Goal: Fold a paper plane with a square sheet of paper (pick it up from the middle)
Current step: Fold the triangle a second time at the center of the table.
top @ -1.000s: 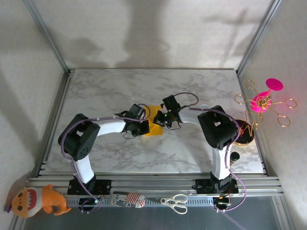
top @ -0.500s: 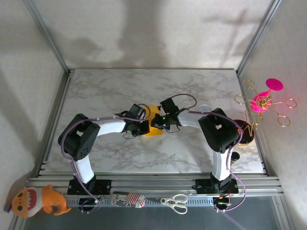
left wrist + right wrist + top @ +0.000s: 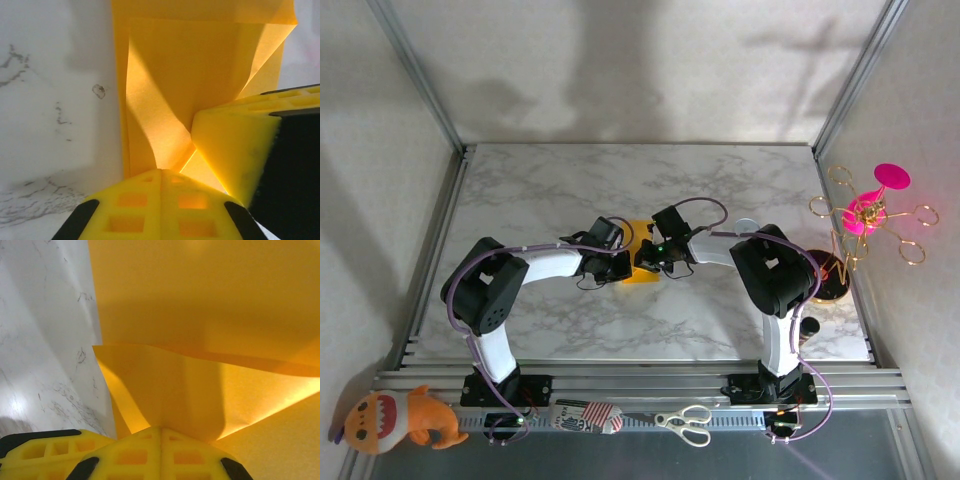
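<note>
Sheet [image 3: 642,273] edges pinched by left pincer [image 3: 621,262], right pincer [image 3: 655,256]; table [image 3: 560,190] open around.

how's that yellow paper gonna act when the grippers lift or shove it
Probably floppy: the orange-yellow paper sheet bows up into a curved flap where the right gripper pinches it. Likely light, so a push may slide it over the marble table. It seems to crease readily, judging by sharp folds beside the left gripper.

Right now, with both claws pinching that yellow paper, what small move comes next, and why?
Probably the right gripper should lay its raised flap down flat: it and the left gripper pinch the paper, whose fold stands open above the table.
</note>
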